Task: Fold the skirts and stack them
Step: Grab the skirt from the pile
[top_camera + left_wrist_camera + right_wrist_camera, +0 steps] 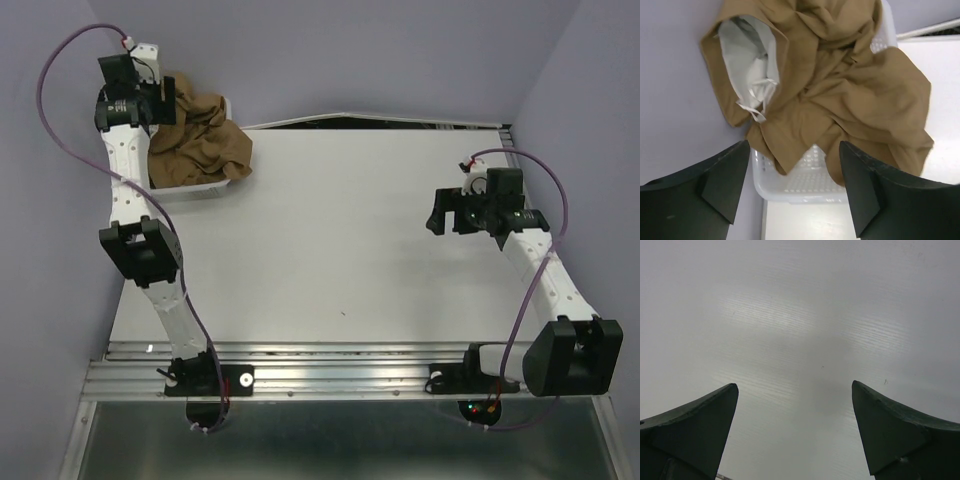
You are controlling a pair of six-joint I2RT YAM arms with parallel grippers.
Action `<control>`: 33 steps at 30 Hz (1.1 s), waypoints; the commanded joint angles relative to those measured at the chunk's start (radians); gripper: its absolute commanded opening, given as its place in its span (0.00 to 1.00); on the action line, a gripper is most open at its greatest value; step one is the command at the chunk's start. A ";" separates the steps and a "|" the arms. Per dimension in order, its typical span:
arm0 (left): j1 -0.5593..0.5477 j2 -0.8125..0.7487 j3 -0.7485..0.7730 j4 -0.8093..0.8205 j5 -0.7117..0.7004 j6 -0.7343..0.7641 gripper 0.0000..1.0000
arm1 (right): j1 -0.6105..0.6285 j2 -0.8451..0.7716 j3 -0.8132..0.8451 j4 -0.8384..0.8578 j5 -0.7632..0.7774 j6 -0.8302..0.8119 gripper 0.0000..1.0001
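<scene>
A tan-brown skirt [205, 140] lies crumpled in a white mesh basket [208, 185] at the table's far left corner, spilling over its rim. In the left wrist view the skirt [840, 85] shows its pale lining [747, 55], and the basket [810, 177] lies below it. My left gripper [165, 100] hovers above the basket's left end, open and empty; its midpoint [794, 187] is over the basket's rim. My right gripper [445, 215] is open and empty above bare table at the right, and its midpoint [795, 432] shows over that surface.
Purple walls close in on the left, back and right. The white table [340, 250] stretches between the arms. A metal rail [330, 365] runs along the near edge, where the arm bases sit.
</scene>
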 commanded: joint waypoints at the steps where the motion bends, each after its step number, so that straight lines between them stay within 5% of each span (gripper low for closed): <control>1: 0.067 0.144 0.285 -0.031 0.084 -0.006 0.83 | -0.001 0.000 0.021 0.011 -0.008 -0.020 1.00; 7: 0.074 0.157 0.031 0.366 -0.057 0.043 0.84 | -0.001 0.015 0.018 0.003 -0.013 -0.023 1.00; 12: 0.114 0.292 0.147 0.374 0.021 -0.005 0.81 | -0.001 0.024 0.001 0.005 -0.012 -0.031 1.00; 24: 0.133 0.417 0.125 0.485 0.089 -0.038 0.79 | -0.001 0.038 -0.018 0.006 0.034 -0.042 1.00; 33: 0.133 0.471 0.168 0.563 0.092 -0.083 0.42 | -0.001 0.052 -0.010 -0.001 0.054 -0.045 1.00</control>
